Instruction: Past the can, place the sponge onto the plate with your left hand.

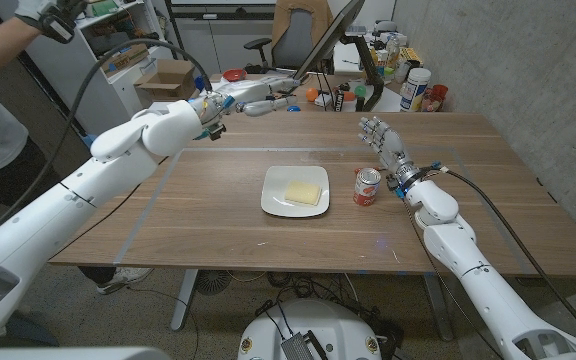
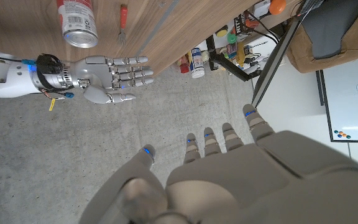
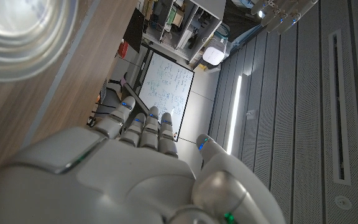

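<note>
1. The left hand (image 1: 251, 99) hovered above the far side of the wooden surface (image 1: 198, 215) — fingers (image 2: 207, 144) spread, holding nothing.
2. The yellow sponge (image 1: 303, 192) lay on the white square plate (image 1: 275, 201) at the middle of the surface.
3. A red-and-white can (image 1: 367, 187) stood upright just beside the plate.
4. The right hand (image 1: 382, 141) stood near the can — fingers (image 2: 131, 69) extended and apart, gripping nothing.

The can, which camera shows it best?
The head view: the whole can stands upright beside the plate, next to the right hand. The left wrist view cuts it off at the picture's edge; the right wrist view gives a blurred close-up of its end.
</note>
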